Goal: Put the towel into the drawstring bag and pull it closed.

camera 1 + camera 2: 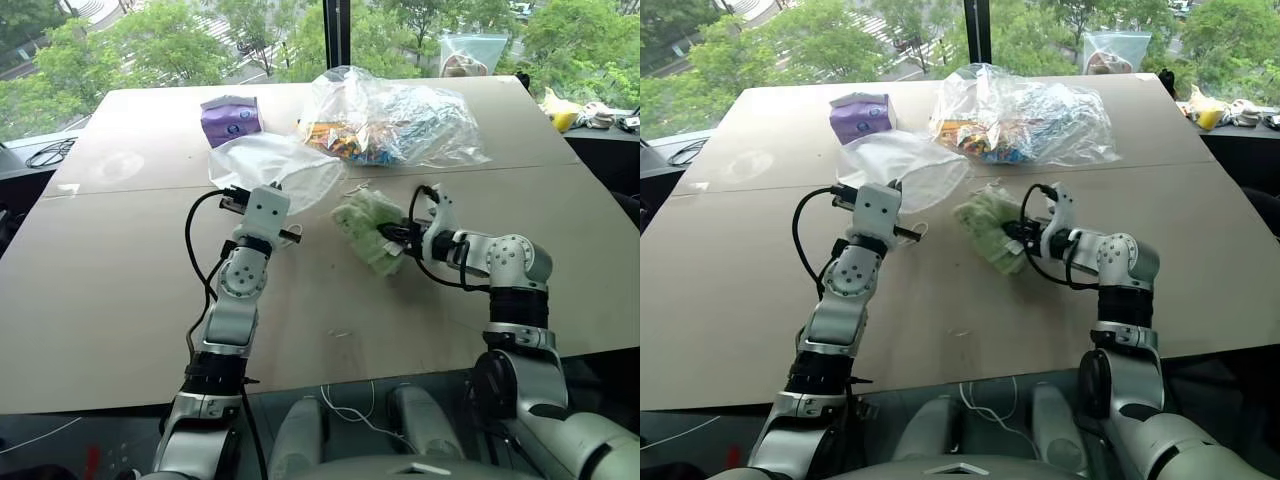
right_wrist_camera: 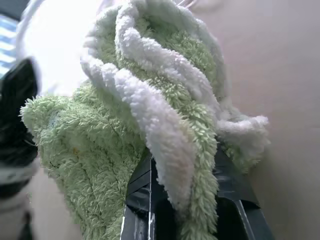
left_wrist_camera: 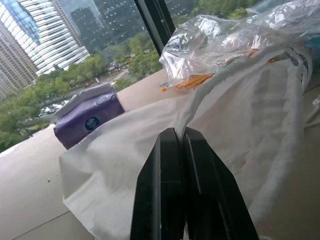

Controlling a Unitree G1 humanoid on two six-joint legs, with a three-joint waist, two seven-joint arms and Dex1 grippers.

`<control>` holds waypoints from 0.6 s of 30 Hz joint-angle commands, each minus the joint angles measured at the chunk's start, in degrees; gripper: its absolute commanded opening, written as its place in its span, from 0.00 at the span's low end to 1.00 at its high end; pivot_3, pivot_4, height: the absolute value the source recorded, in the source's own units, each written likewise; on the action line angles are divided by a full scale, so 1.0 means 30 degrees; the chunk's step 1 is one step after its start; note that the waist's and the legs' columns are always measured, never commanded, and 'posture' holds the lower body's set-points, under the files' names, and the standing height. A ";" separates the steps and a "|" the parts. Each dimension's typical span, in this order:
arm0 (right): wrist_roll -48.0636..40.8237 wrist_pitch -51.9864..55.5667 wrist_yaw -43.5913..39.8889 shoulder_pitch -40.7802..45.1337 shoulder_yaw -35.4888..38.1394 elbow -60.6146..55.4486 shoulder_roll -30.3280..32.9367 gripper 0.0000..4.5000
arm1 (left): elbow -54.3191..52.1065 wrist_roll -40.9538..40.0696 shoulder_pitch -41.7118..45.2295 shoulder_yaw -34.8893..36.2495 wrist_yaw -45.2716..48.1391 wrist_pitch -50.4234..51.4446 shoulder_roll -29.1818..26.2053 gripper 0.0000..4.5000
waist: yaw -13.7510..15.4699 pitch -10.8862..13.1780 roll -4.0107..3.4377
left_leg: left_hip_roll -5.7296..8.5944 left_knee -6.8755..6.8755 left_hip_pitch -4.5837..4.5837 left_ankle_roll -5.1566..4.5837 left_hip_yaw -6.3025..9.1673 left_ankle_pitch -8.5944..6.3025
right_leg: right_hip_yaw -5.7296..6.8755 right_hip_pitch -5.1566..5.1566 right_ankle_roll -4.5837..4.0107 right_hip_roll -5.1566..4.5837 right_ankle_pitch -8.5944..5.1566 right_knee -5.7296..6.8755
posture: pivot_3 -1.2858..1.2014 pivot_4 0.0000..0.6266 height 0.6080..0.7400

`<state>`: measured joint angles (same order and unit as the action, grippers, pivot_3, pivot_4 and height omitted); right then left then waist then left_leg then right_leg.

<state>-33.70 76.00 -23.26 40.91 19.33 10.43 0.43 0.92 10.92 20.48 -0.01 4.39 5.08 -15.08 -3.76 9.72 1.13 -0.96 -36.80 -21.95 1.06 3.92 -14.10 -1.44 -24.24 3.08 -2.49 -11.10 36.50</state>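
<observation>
your left gripper (image 3: 182,145) is pinching the edge of the drawstring bag (image 1: 275,165), its two fingers pressed together on the white fabric and holding it up off the table (image 1: 120,290). your right gripper (image 1: 397,238) is clamping the towel (image 1: 368,228), with green terry folds bunching over both fingers. the towel is lying just beside the bag's near edge, between your two arms, on the tabletop. behind the bag you are seeing the purple packet (image 1: 232,119) and the clear plastic bag (image 1: 400,118) of colourful items, both resting on the table.
</observation>
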 commanded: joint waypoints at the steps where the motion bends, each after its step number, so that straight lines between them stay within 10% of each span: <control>1: -0.2263 0.1795 -0.0869 0.0203 -0.0370 -0.2721 -0.0131 0.02 | -0.1451 -0.1306 0.0130 0.0180 0.1024 -0.0566 0.0127 0.00 | 0.0186 0.0036 -0.0050 | 0.0009 -0.0004 -0.0008 0.0000 -0.0001 0.0000 | -0.0001 -0.0003 0.0001 -0.0005 0.0000 -0.0001 | 0.52 0.24 1.00; 18: -0.2773 0.1904 0.3763 0.2357 0.3267 -0.0054 -0.1412 0.02 | -0.3725 -0.4116 -0.1561 -0.1339 0.6065 -0.1544 -0.0316 0.00 | 0.0433 0.0050 -0.0070 | 0.0049 -0.0003 -0.0043 0.0001 -0.0004 -0.0001 | 0.0010 -0.0003 0.0063 -0.0047 -0.0033 -0.0073 | 0.52 0.24 1.00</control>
<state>-40.80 82.21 -13.89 46.26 27.11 10.06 -3.22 -7.06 -0.09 15.66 -3.35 21.33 2.02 -16.04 -2.46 9.87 0.92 -0.82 -36.81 -22.07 1.06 3.91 -14.11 -1.41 -24.25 3.27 -2.63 -11.20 36.28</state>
